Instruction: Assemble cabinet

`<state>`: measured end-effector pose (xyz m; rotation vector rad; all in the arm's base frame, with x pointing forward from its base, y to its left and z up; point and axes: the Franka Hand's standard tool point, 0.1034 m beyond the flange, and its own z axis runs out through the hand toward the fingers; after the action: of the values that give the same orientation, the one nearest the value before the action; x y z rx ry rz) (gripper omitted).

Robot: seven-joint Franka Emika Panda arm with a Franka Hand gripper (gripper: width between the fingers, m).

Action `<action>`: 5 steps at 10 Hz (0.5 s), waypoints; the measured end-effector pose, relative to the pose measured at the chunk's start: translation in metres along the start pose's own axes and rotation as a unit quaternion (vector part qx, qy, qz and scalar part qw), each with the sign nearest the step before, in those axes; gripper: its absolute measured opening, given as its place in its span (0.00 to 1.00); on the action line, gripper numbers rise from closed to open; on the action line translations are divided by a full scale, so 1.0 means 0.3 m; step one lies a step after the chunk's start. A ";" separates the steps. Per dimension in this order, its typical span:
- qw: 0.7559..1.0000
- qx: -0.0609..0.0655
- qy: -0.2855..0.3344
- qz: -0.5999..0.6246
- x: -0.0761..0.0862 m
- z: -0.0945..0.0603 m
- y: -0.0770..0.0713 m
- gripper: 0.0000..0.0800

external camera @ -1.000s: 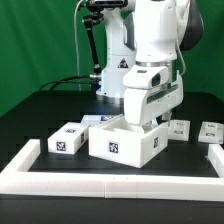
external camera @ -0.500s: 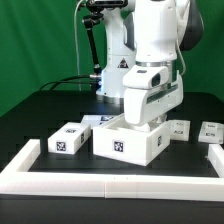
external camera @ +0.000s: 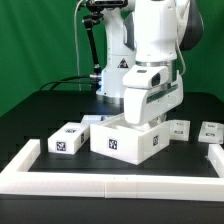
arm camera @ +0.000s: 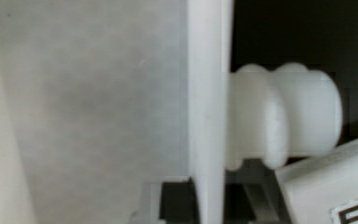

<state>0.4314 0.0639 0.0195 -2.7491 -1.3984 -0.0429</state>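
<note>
We count one cabinet (external camera: 122, 142), one robot arm (external camera: 155, 60) and one low white border frame (external camera: 110, 182) along the table's (external camera: 40, 108) front edge. There are three small marker-tagged blocks: a left block (external camera: 68, 138), a right block (external camera: 180, 127) and a far-right block (external camera: 212, 130). We also count one flat white piece (external camera: 92, 119).

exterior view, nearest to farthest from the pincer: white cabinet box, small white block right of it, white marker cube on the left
1. White plastic box-shaped cabinet: centre, gripped by the pincer.
2. Small white block: exterior view's right, beside the cabinet.
3. White marker cube: exterior view's left.
</note>
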 end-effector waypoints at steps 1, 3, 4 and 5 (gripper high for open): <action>1.000 0.000 -0.001 -0.019 -0.002 -0.001 0.005 0.04; 0.994 -0.004 0.000 -0.106 0.004 -0.002 0.052 0.04; 0.990 -0.002 -0.003 -0.144 0.025 -0.002 0.082 0.04; 0.983 -0.007 -0.003 -0.184 0.052 -0.002 0.103 0.04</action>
<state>0.4654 0.0582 0.0197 -2.4612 -1.8930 -0.0611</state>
